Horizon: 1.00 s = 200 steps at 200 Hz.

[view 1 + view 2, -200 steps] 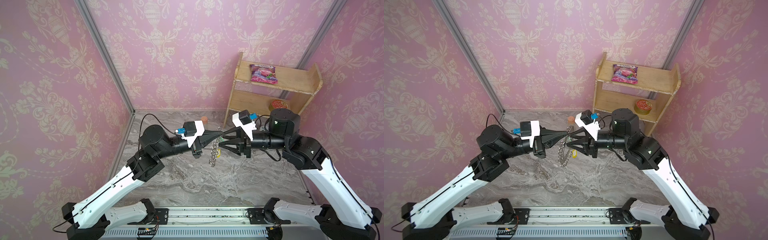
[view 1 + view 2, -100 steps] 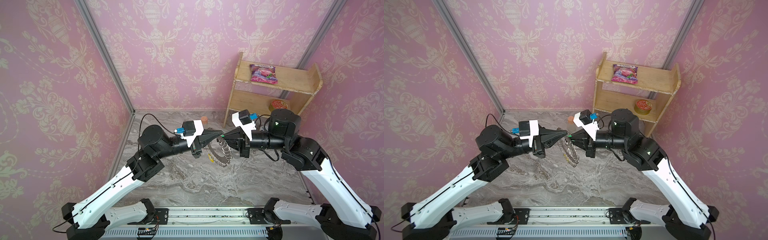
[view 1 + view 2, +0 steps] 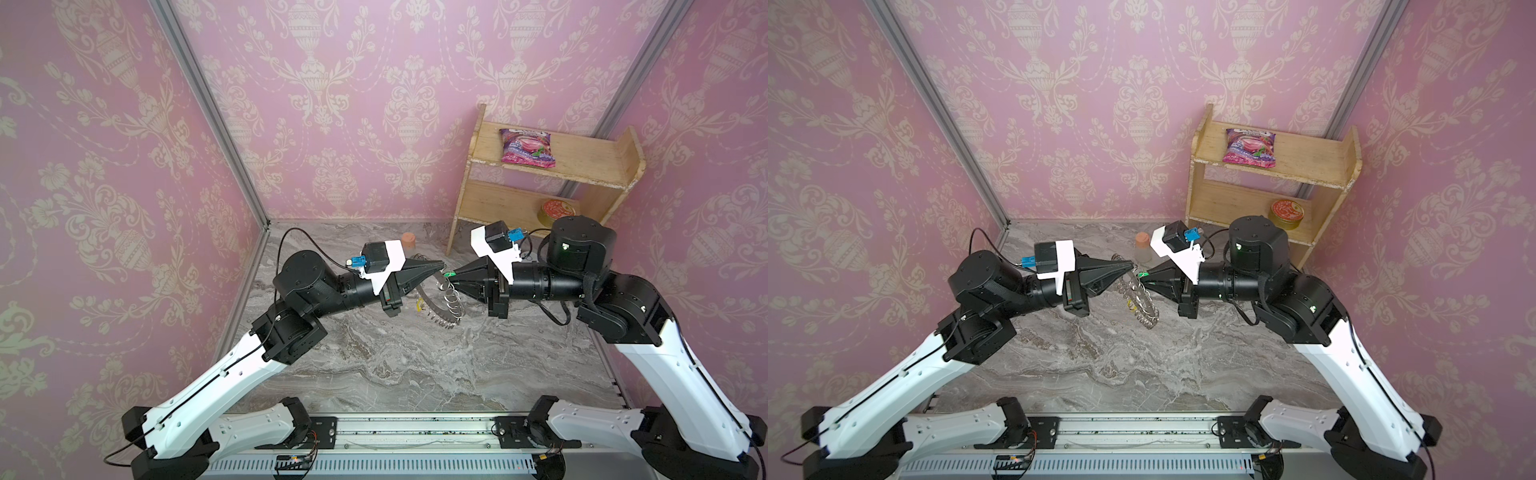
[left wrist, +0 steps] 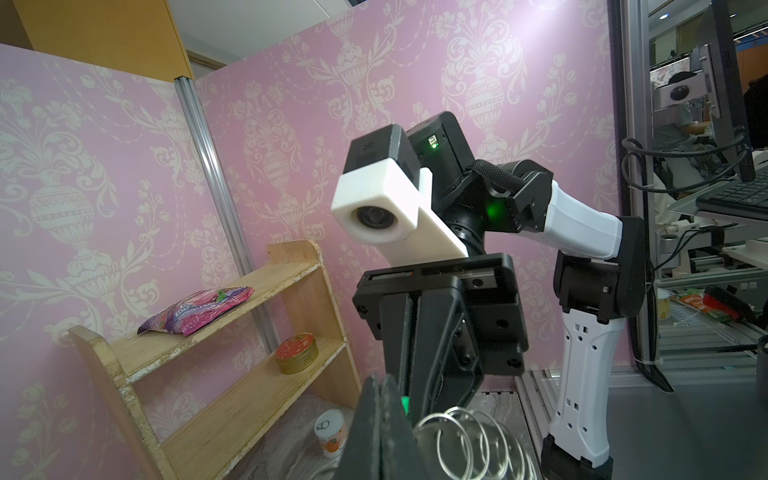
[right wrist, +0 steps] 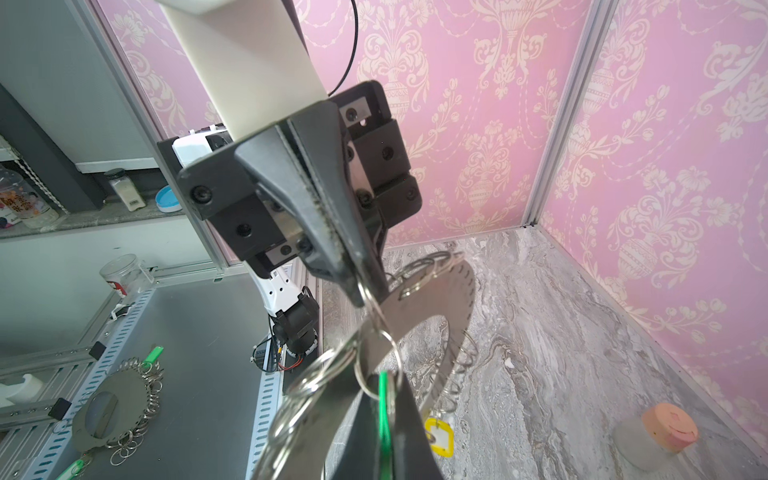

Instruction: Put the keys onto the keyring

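Nearest me lies the grey marble table (image 3: 415,365), and above its middle my two arms meet tip to tip. My left gripper (image 3: 439,264) is pinched tight on a wire ring at the rim of the keyring (image 5: 432,299), a flat grey disc that hangs tilted beneath it. My right gripper (image 3: 456,284) is clamped narrow on the green key (image 5: 383,411), held right against the rings at the disc's edge. The yellow key (image 5: 439,432) hangs by the disc's lower rim. Beyond stands an orange-lidded jar (image 3: 409,242). Farthest back, a wooden shelf (image 3: 633,153) holds a pink packet (image 3: 527,147) above and a red-lidded tin (image 3: 555,210) below.
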Motion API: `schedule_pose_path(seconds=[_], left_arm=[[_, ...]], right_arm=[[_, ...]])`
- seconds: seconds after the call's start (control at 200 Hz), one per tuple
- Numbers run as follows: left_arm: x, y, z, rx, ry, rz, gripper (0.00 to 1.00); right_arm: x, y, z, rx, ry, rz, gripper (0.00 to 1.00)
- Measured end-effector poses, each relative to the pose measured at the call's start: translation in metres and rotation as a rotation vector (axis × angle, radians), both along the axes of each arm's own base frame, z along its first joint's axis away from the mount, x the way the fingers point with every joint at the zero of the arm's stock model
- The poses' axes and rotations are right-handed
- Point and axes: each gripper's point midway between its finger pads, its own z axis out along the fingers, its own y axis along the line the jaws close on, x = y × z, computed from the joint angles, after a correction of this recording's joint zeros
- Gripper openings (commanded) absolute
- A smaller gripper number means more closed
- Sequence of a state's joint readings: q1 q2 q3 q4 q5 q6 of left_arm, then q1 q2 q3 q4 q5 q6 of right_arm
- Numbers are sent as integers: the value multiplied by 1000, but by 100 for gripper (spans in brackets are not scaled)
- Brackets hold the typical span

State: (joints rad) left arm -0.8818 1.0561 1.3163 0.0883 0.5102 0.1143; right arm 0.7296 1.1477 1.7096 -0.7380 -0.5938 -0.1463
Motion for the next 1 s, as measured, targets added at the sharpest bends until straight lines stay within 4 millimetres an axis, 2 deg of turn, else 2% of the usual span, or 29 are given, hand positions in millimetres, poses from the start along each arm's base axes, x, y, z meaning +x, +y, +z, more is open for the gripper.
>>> schedule_pose_path(seconds=[0.28,0.565,1.001], left_arm=[[0,0,-2,7,6,0,0],[1,-1,-4,11,10,-1,0],[2,-4,-7,15,33,-9,0]], right_arm=[[2,-3,-2,-45,-18,-18,0],[4,-6,4,-52,-47,-34,0],[8,-4,-1,-77,-33,-44,0]])
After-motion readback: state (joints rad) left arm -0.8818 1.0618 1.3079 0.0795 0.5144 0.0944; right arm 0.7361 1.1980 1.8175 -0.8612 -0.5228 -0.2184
